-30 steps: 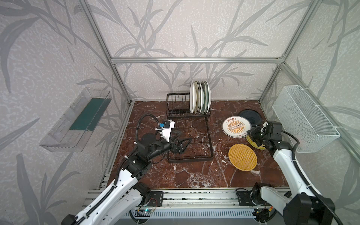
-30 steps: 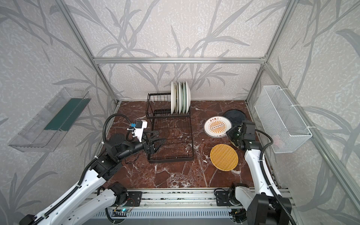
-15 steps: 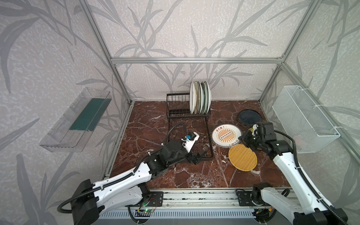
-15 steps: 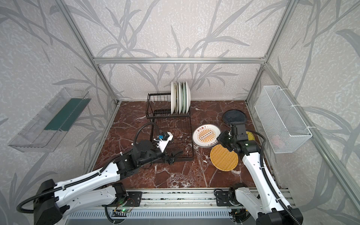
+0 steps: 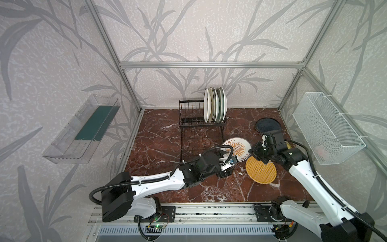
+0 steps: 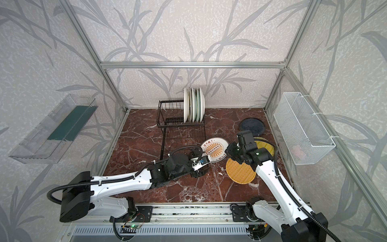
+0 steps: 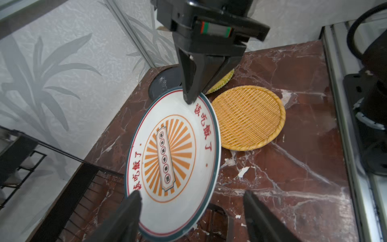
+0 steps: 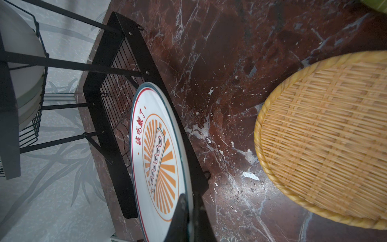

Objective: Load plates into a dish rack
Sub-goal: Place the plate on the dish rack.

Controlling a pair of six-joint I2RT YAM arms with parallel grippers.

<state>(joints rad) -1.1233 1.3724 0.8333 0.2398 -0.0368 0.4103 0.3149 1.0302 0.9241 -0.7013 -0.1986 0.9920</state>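
Note:
The white plate with the orange sunburst (image 5: 236, 147) (image 6: 213, 147) (image 7: 173, 150) (image 8: 159, 146) hangs tilted on edge by the front right corner of the black wire dish rack (image 5: 201, 125) (image 6: 182, 125). My right gripper (image 5: 251, 152) (image 6: 227, 152) (image 8: 189, 198) is shut on its rim. My left gripper (image 5: 229, 167) (image 6: 201, 168) (image 7: 191, 194) is open, its jaws either side of the opposite rim. Several plates (image 5: 215, 108) stand in the rack's upper basket. A yellow woven disc (image 5: 260, 170) and a dark blue plate (image 5: 267, 125) lie on the table.
Another yellow disc (image 6: 266, 146) lies partly under my right arm. A clear plastic bin (image 5: 83, 130) hangs on the left wall and a white mesh basket (image 5: 326, 127) on the right wall. The rack's lower grid tray (image 8: 117, 88) lies just left of the held plate.
My right gripper lifted the sunburst plate off the table and carried it left toward the rack's front corner. My left arm swung from the rack across to the plate.

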